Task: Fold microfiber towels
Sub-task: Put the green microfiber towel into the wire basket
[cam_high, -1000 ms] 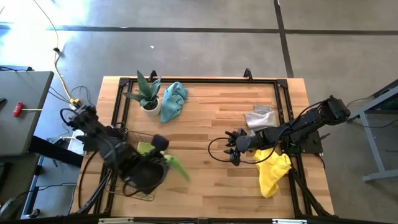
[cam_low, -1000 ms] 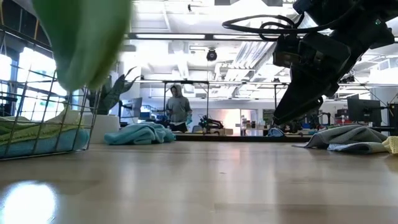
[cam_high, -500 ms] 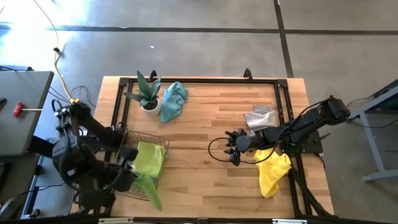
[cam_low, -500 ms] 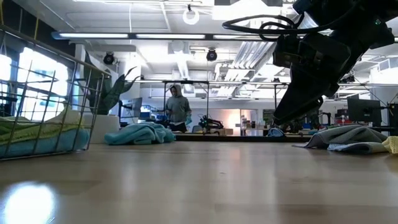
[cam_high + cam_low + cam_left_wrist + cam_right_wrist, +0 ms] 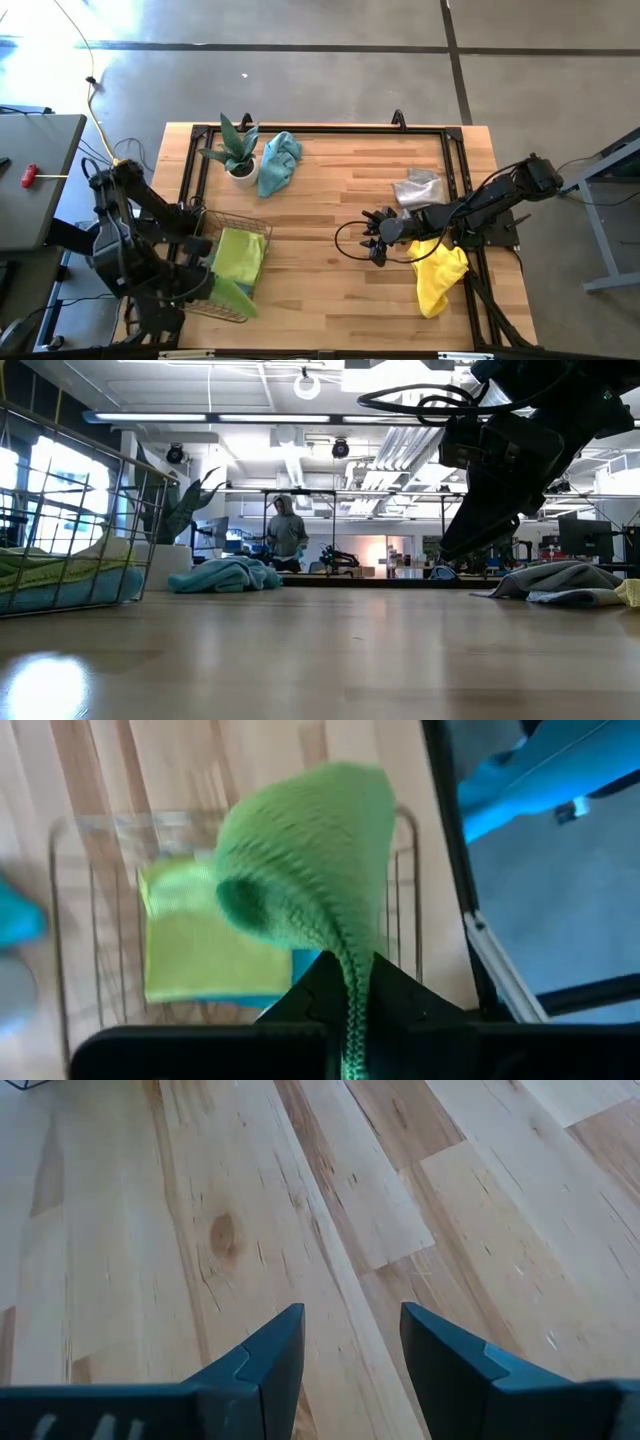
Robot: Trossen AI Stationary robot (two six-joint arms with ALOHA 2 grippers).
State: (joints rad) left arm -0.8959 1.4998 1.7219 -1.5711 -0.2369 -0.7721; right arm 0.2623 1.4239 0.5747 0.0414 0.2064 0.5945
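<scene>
Left gripper [image 5: 345, 995], clamped on a lime-green towel [image 5: 305, 885], hangs it over the wire basket [image 5: 232, 262], apparently for stowing. Right gripper [image 5: 345, 1345], fingers apart, waits right of the basket.

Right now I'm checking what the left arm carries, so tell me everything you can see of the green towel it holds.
The green towel is lime, with a soft, nubby microfiber weave. It is pinched in the left jaws and bunches into a rounded, drooping hood with a narrow strip running into the grip. In the high view it trails as a light green tail at the basket's near corner, by the table's front left edge. Another lime towel lies flat in the basket, separate from it.
</scene>
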